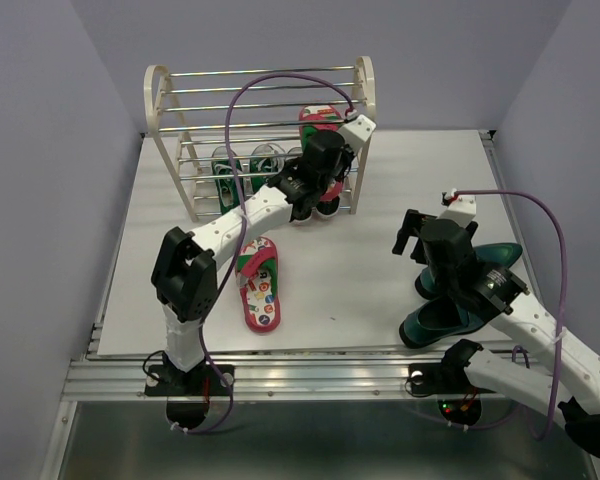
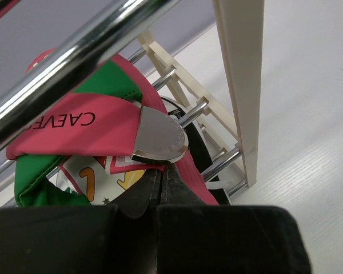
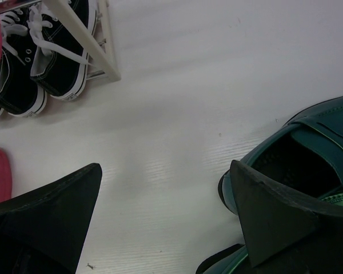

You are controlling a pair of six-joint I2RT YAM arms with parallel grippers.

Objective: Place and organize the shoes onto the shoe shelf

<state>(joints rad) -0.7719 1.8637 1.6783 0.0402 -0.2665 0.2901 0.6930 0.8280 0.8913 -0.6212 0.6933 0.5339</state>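
While the left gripper, jaws pinching the strap of a flip-flop, holds it at the three o'clock end of the shoe shelf, the right gripper hangs spread by the loafers at four o'clock. Likely light and floppy; the strap suits gripping. Only the left wrist view shows that pinch

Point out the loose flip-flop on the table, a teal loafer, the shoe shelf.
loose flip-flop [image 1: 261, 290], top view, printed sole.
teal loafer [image 3: 323, 123], right wrist view, upper strap.
shoe shelf [image 1: 367, 90], top view, cream side frame.
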